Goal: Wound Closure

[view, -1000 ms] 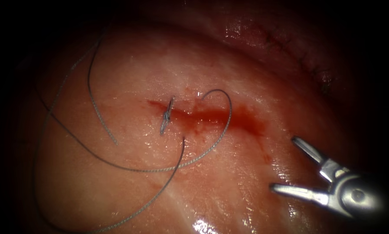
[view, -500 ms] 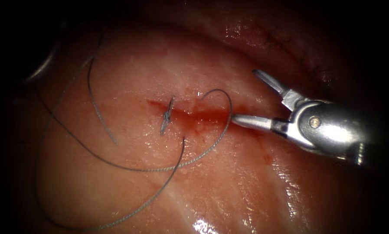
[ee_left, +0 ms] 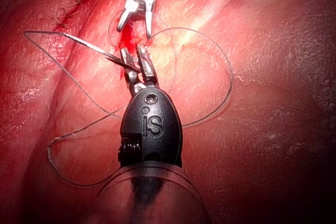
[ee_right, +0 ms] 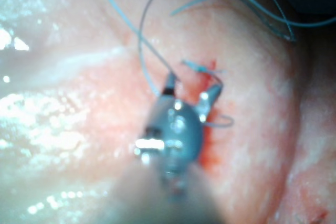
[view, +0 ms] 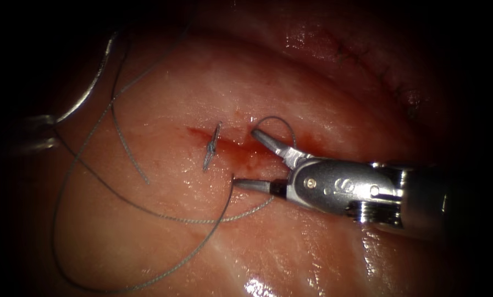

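Observation:
The tissue (view: 164,247) has a red cut (view: 246,148) with one tied stitch (view: 212,146) at its left end. My right tool (view: 248,159) lies over the cut with its jaws open and holds nothing; one jaw is at the thread loop (view: 282,122), the other by a thread (view: 224,203). It shows again (ee_left: 137,17) (ee_right: 191,90). At the far left, my left tool (view: 32,135) (ee_left: 139,66) is shut on the curved needle (view: 87,91) (ee_left: 89,47) near one end. The needle is held clear of the tissue, left of the cut.
Long slack thread (view: 92,181) lies in wide loops over the tissue left of and below the cut. A loose thread end (view: 131,151) points toward the stitch. An older stitched line (view: 378,69) runs at the upper right. Red fluid stains the cut's edges.
My right tool rose from the lower right, then swept left over the cut with jaws open. My left tool came into view at the far left with the needle, lifting thread there.

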Controlling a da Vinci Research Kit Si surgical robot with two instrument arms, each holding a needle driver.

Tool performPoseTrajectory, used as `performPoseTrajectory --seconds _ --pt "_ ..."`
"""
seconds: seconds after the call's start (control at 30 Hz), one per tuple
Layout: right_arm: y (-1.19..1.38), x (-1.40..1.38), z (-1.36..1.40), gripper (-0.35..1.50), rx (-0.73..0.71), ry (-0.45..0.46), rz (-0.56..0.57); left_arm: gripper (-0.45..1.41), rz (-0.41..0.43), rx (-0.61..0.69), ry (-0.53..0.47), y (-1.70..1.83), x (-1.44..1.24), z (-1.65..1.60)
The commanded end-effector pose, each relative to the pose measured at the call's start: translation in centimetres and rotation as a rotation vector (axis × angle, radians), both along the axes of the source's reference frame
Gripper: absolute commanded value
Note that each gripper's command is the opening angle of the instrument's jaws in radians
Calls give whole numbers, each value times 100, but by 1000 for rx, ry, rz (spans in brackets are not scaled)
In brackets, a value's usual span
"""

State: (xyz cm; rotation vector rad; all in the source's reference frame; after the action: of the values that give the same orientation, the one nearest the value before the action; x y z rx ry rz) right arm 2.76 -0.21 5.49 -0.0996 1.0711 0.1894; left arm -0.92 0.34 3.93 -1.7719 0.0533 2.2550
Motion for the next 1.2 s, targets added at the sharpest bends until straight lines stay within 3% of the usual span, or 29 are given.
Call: performPoseTrajectory --seconds 0.03,0.23,0.6,0.67,0.73,0.77,0.8,0.83,1.07,1.2 --pt "-11 1 5 129 6 2 -9 -45 1 4 -2 -6 -4 7" --pt "-15 -4 4 128 4 4 -13 -45 1 4 -1 -6 -4 7" --pt "-14 33 2 126 -2 20 9 -45 9 2 -6 -9 -9 8" --pt "-15 35 3 108 -2 30 0 -45 11 8 -8 -10 -12 8" --pt "-17 35 5 44 8 30 -32 -45 16 7 -11 -11 -14 8" --pt "-17 34 5 20 9 33 -40 -45 18 7 -10 -12 -15 9" --pt "-18 33 5 -22 3 39 -50 -45 18 12 -14 -12 -17 9" --pt "-19 32 5 -35 7 46 -55 -45 17 12 -13 -13 -18 9" --pt "-40 5 -10 -35 92 78 -71 -45 37 18 -25 -23 -41 12" --pt "-71 -39 -40 -35 82 91 -37 -45 91 27 -51 -44 -79 16"
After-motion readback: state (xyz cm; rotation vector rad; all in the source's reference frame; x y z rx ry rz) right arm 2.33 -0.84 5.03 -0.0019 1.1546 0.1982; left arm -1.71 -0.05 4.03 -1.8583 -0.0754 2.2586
